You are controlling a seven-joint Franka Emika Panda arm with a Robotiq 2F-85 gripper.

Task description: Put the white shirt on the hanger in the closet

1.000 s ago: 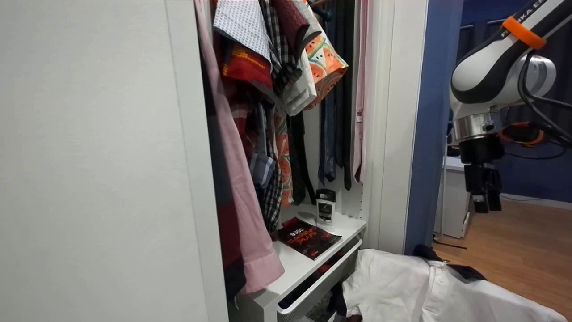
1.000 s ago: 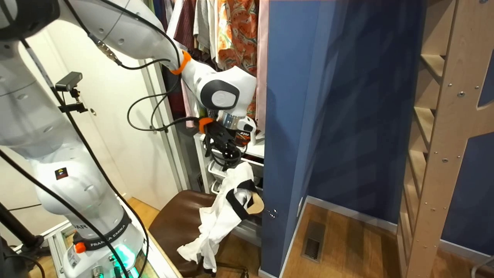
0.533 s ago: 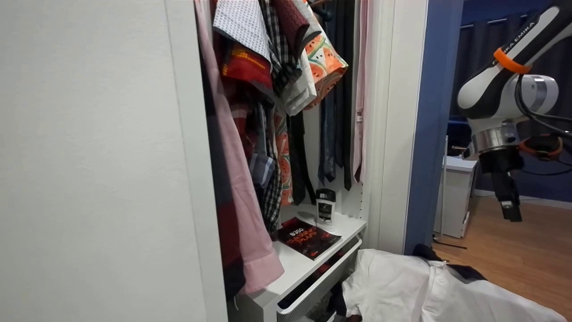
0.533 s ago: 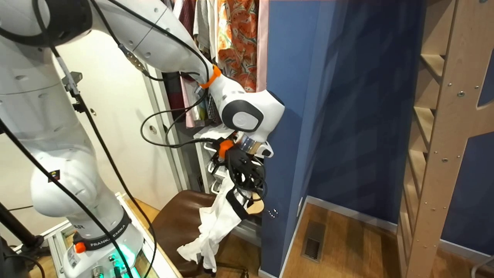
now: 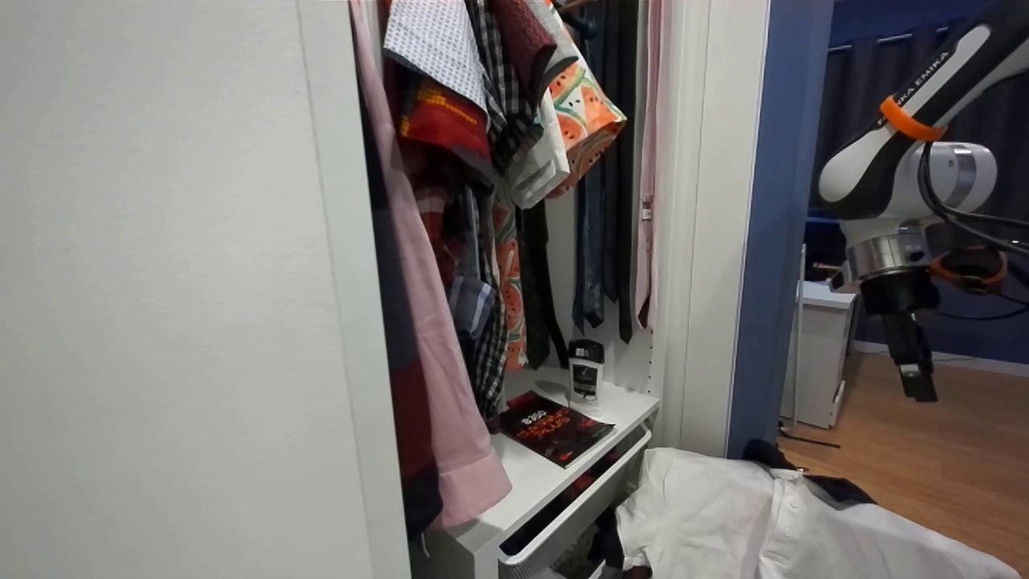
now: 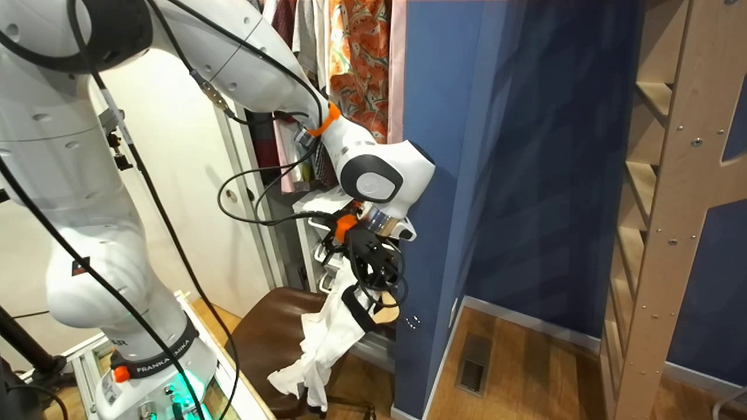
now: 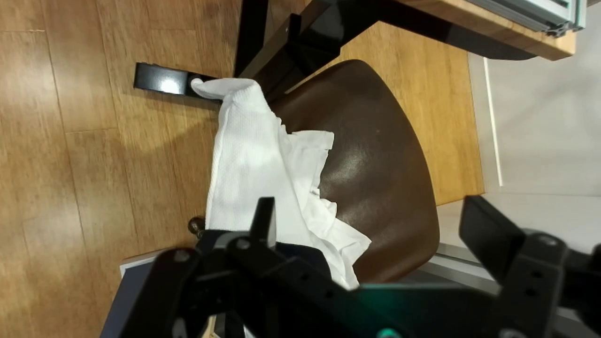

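The white shirt (image 7: 249,159) lies across the brown chair (image 7: 375,178), left of centre in the wrist view; not yet in the closet (image 5: 534,476). My jaws stand spread, nothing pinched. Step in hand, I judge: lining up for the pick. A tan piece (image 6: 387,314) shows beside the dark collar (image 6: 357,309), lower centre of an exterior view; I cannot tell whether it is the hanger. Next: lower toward the collar, bring the jaws together, test the hold, lift toward the closet.

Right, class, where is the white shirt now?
In the wrist view, the white shirt lies across the left edge of the brown chair; in an exterior view, it is left of the blue wall.
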